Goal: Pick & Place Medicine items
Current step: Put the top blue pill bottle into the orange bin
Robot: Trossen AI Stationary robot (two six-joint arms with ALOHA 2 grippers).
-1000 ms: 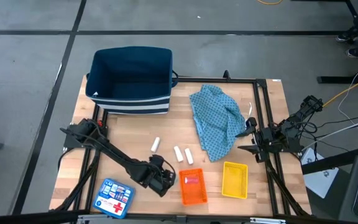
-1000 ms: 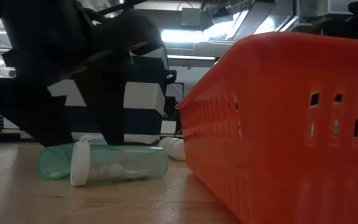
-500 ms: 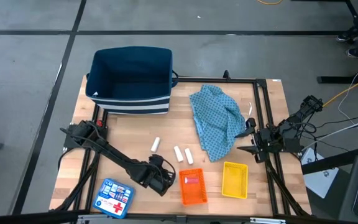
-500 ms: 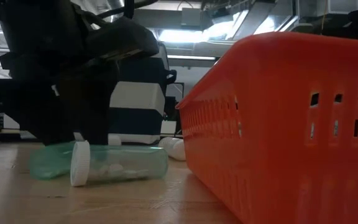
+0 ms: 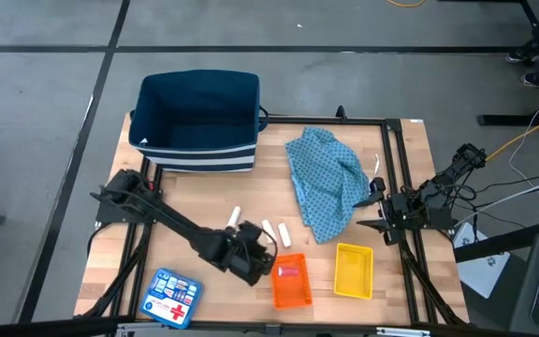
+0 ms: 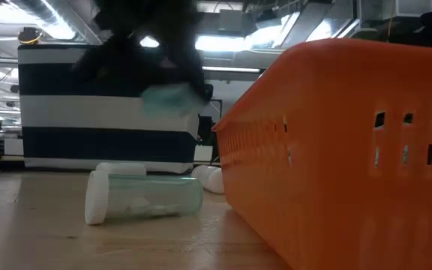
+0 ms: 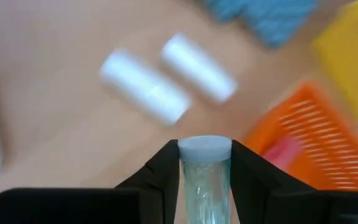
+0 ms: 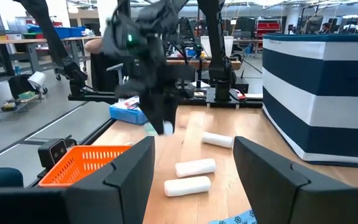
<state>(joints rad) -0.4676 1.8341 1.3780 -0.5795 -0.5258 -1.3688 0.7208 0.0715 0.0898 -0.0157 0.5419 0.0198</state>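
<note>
Wood-plank surface [image 5: 195,201] carries a navy striped fabric bin [image 5: 197,122], blue patterned cloth [image 5: 330,181], yellow tray [image 5: 354,270] and flat blue box with a red cross [image 5: 170,298]. Left tool [image 7: 204,163] is clenched on a greenish clear vial with white cap [image 7: 204,177], lifted beside the orange mesh basket [image 5: 291,280]. Three white cylindrical sticks [image 5: 271,230] lie nearby. Right tool [image 8: 191,163] waits released at the surface's right edge.

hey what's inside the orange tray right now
In the high view, the orange tray holds a small red packet on its floor. The low view shows only its outer wall, so anything tucked against that side is hidden.
</note>
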